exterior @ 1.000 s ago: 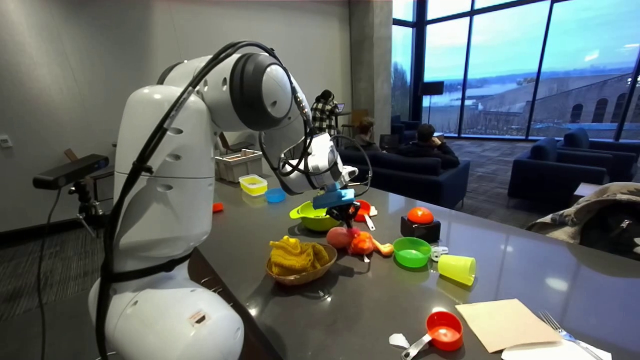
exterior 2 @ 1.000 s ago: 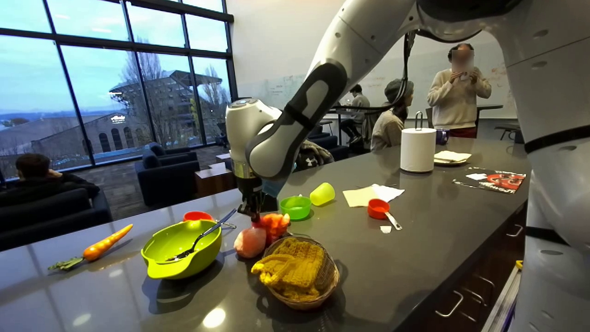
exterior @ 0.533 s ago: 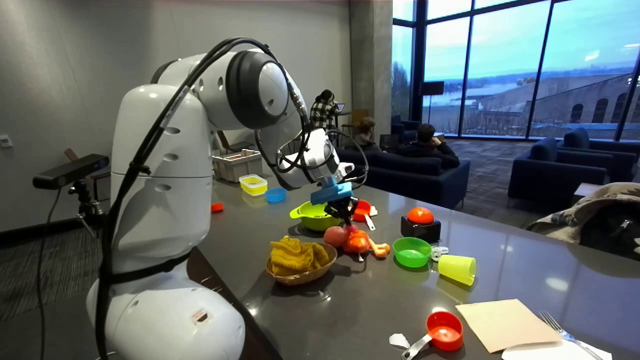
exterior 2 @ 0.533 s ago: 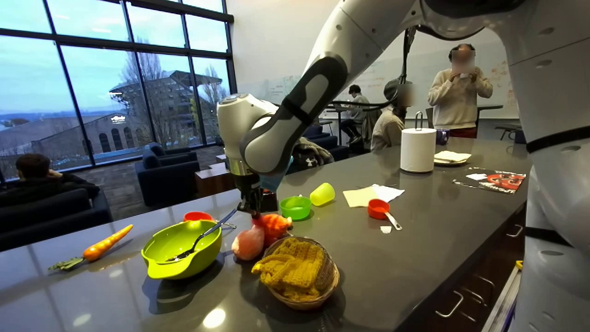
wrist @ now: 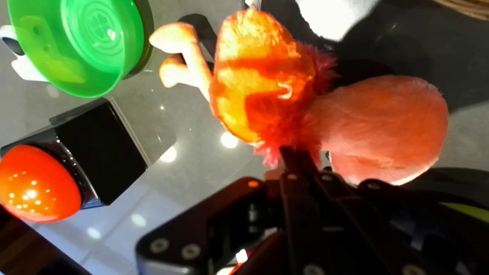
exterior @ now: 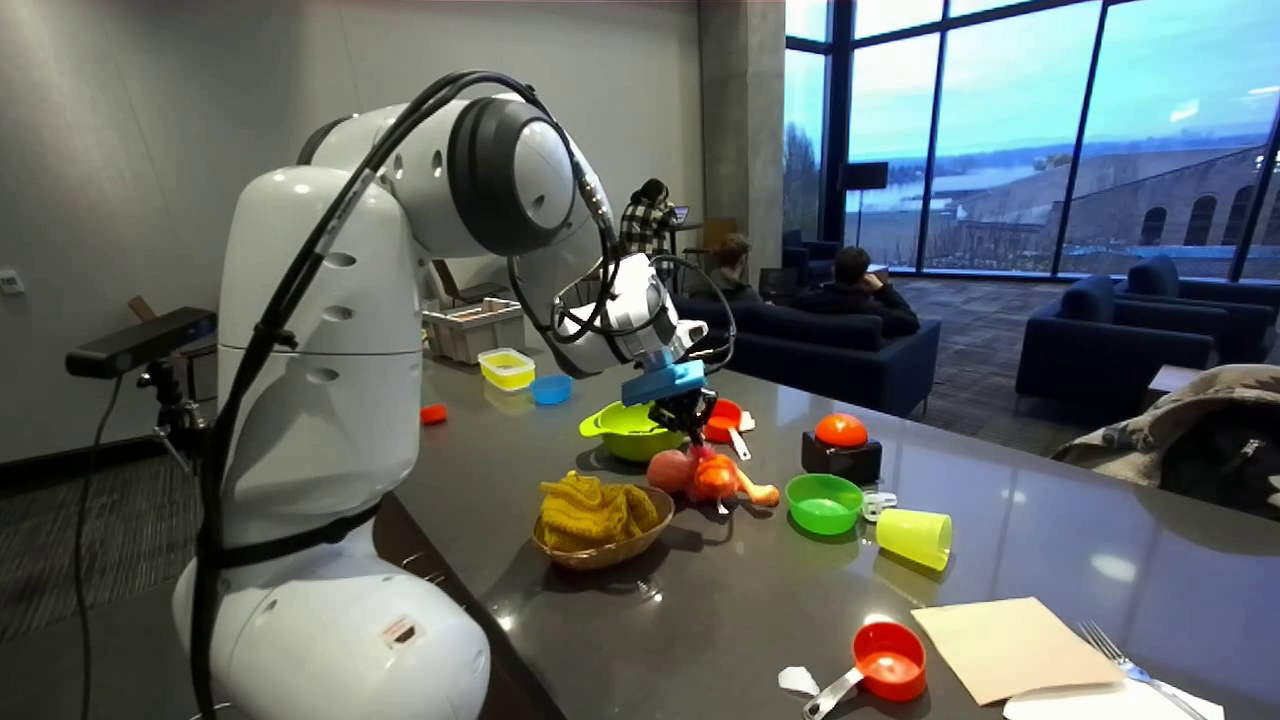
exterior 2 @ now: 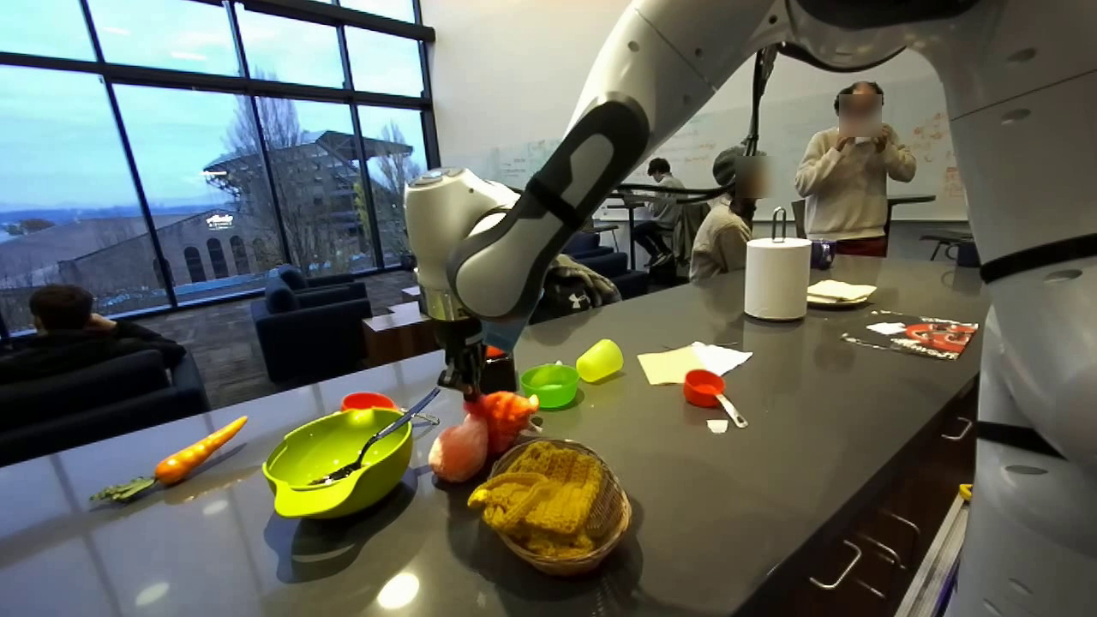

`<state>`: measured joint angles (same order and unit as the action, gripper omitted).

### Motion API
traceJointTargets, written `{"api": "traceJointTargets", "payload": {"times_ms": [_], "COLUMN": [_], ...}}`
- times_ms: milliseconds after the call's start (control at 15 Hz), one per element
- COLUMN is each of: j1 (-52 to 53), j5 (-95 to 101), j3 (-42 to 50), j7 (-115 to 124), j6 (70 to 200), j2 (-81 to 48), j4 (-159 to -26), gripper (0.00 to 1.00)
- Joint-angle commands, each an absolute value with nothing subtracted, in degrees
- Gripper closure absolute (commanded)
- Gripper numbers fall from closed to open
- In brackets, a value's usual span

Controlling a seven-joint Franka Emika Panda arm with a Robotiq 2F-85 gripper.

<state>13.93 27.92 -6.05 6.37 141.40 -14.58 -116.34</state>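
Pinching one plush toy (wrist: 263,72): one gripper (wrist: 297,156)

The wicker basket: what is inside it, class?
In both exterior views, the wicker basket holds a bunched yellow knitted cloth; some bare inner wall shows. Anything beneath the cloth is covered and cannot be seen.

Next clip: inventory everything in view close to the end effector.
counter: 1, grey, underneath
basket: 1, tan, on counter
cloth: 1, mustard, in basket
toy: 1, orange-pink plush, beside basket
bowl: 1, lime, near toy
utensil: 1, grey, in bowl
measuring cup: 1, red, near bowl
dish: 1, green, near toy
cup: 1, yellow, on its side
unclear object: 1, white, by dish
box: 1, black, near dish
button: 1, red, on box
arm: 1, white, over counter
end effector: 1, black, closed on toy
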Motion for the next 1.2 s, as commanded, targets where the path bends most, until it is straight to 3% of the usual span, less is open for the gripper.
{"api": "traceJointTargets", "payload": {"times_ms": [0,1133], "j1": [14.14,13.26], "j5": [30.13,32.02], "j3": [-5.19,-9.91], "j7": [8.55,13.66], "j6": [143.73,130.83], "j2": [-9.38,5.66], "j4": [-119.94,-126.47], "gripper": [0.99,0.99]}}
